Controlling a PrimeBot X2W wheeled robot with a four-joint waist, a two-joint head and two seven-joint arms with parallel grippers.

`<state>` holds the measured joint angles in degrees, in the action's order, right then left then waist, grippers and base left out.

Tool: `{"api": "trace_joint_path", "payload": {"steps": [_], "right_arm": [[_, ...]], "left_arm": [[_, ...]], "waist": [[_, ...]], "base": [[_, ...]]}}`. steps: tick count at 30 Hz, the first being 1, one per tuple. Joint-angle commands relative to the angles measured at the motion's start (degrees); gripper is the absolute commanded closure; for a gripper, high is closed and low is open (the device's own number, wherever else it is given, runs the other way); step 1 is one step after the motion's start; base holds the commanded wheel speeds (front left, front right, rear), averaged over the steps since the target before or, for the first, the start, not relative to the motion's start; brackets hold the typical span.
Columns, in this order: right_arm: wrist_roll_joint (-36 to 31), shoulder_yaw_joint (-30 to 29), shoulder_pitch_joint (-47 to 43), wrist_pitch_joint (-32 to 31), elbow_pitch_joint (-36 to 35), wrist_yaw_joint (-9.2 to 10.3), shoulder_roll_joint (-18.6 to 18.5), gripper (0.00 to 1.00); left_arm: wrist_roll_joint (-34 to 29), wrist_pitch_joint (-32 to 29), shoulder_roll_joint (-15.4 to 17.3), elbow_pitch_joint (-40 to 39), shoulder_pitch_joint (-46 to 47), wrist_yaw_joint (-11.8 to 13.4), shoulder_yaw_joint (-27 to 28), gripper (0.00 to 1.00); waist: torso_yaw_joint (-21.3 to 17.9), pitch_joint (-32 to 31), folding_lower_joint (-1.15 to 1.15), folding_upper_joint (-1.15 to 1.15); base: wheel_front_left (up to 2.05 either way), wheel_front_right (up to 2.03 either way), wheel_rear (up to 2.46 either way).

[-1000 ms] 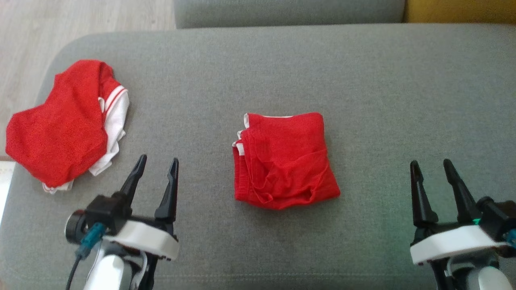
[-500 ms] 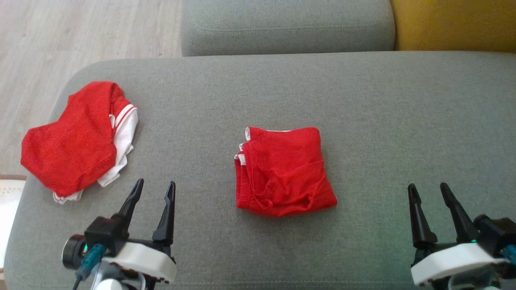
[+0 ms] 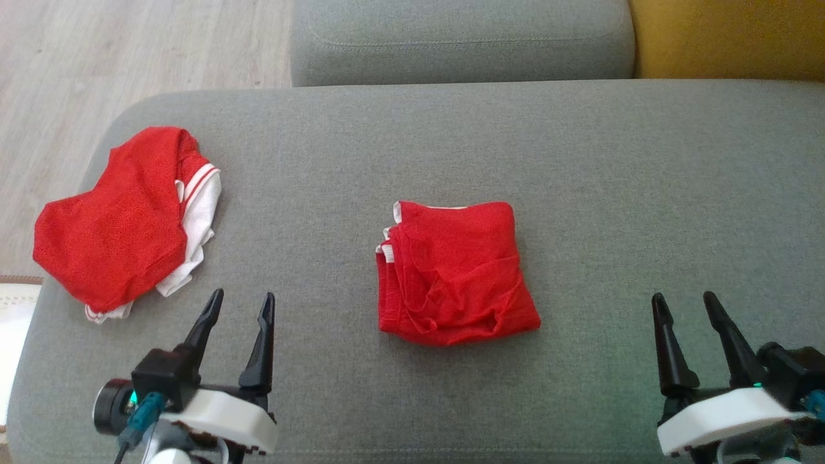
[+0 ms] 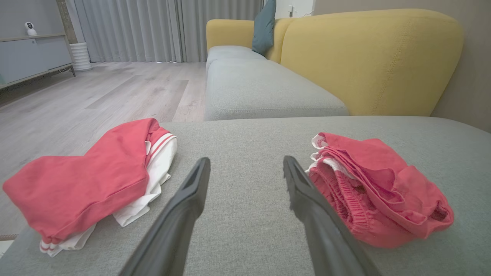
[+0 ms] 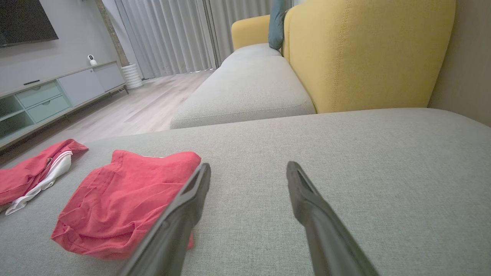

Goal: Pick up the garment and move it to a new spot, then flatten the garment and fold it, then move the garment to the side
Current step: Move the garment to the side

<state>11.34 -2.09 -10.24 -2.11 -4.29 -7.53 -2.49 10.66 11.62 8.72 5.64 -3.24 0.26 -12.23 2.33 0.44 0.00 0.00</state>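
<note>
folded garment (image 3: 454, 274), probably shorts, lies centred; left gripper (image 3: 243, 295) and right gripper (image 3: 682, 297) gape empty; next, grasp it, move aside.

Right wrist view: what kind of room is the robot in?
Most likely a living room in a home: a sofa with a yellow back, long grey curtains, and a low cabinet under a dark screen.

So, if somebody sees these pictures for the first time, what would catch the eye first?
The folded red garment in the middle of the grey cushion stands out first, bright against the fabric. A red and white garment lies near the cushion's left edge. The left gripper and right gripper are open nearer the robot, touching neither.
</note>
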Motion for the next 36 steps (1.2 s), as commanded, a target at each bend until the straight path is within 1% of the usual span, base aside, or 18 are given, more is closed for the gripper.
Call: {"api": "trace_joint_path", "payload": {"steps": [1, 11, 14, 18, 24, 29, 36], "right_arm": [[0.2, 1.3, 1.5, 0.0, -2.2, 0.04, -0.4, 0.0], [0.1, 0.8, 1.6, -0.2, -1.8, 0.04, -0.4, 0.0], [0.5, 0.5, 2.3, -1.0, -0.5, 0.04, -0.4, 0.0], [0.7, 1.6, 5.4, -1.7, 2.2, 0.04, -0.4, 0.0], [2.1, 4.9, 13.0, -2.3, 9.4, 0.04, -0.4, 0.0], [3.9, 7.7, 19.0, -2.4, 17.7, 0.04, -0.4, 0.0], [5.6, 8.7, 23.1, -3.0, 29.4, 0.04, -0.4, 0.0]], "left_arm": [[0.0, 0.2, 0.8, -1.7, 2.7, 0.4, 1.9, 0.0], [0.0, 0.6, 1.1, -1.4, 3.6, 0.6, 1.4, 0.0], [0.0, 0.8, 1.1, -1.6, 4.6, 0.6, 1.3, 0.0], [0.0, 1.3, 1.2, -1.6, 6.3, 0.7, 1.4, 0.0], [0.0, 2.3, 0.6, -1.4, 10.1, 0.1, 0.9, 0.0], [0.1, 3.1, -0.6, -1.2, 13.0, -0.7, 0.5, 0.0], [-0.6, 3.4, -2.0, -2.7, 14.4, -1.9, 0.8, 0.0]], "waist": [[0.0, 0.0, 0.0, 0.0], [0.6, 0.4, 0.0, 0.0], [1.2, 1.4, 0.0, 0.0], [2.3, 3.4, 0.0, 0.0], [5.4, 7.0, 0.0, 0.0], [8.1, 9.2, 0.0, 0.0], [10.6, 10.0, 0.0, 0.0]], "base": [[0.0, 0.0, 0.0], [0.0, 0.0, 0.0], [0.0, 0.0, 0.0], [0.0, 0.0, 0.0], [0.0, 0.0, 0.0], [0.0, 0.0, 0.0], [0.0, 0.0, 0.0]]}}
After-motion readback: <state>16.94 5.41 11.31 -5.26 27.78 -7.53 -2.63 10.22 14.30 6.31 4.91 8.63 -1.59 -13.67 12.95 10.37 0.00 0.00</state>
